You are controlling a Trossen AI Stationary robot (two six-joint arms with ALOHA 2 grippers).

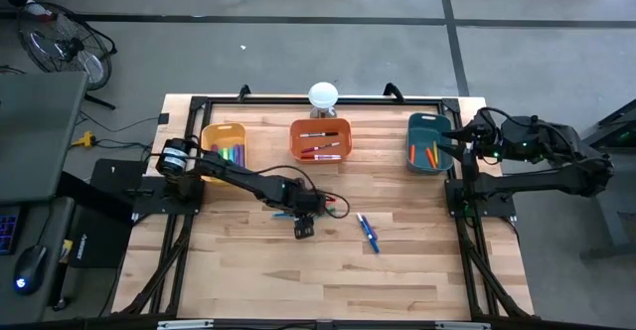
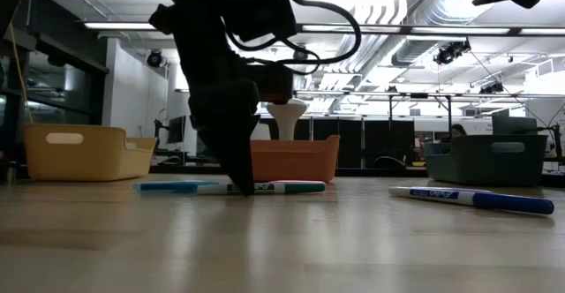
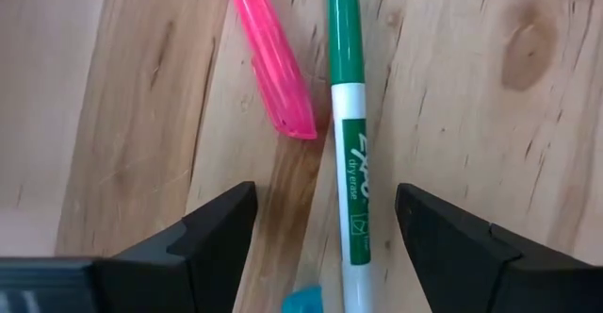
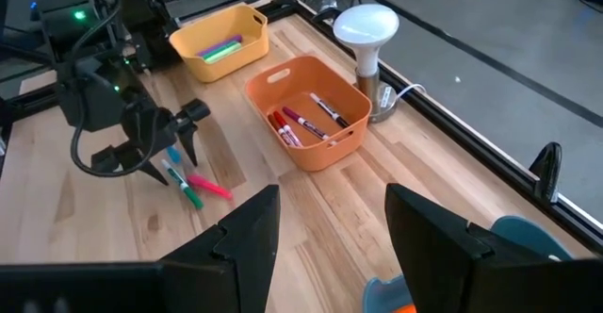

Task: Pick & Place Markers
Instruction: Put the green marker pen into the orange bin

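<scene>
My left gripper [image 3: 325,228] is open and low over the middle of the table, pointing down. One finger stands on each side of a green-and-white marker [image 3: 349,162] without touching it. A pink marker [image 3: 273,58] lies close beside the green one, and a teal marker [image 2: 172,186] lies by them. In the low view the fingertips [image 2: 238,184] reach down to table level at these markers. A blue marker [image 1: 368,233] lies to the right with another marker beside it. My right gripper [image 4: 330,228] is open and waits above the teal bin [image 1: 427,141] at the table's right.
A yellow bin [image 1: 224,143], an orange bin [image 1: 320,139] and the teal bin stand in a row along the far side, each with markers inside. A white lamp [image 1: 323,96] stands behind the orange bin. Bare wood stretches toward the near edge.
</scene>
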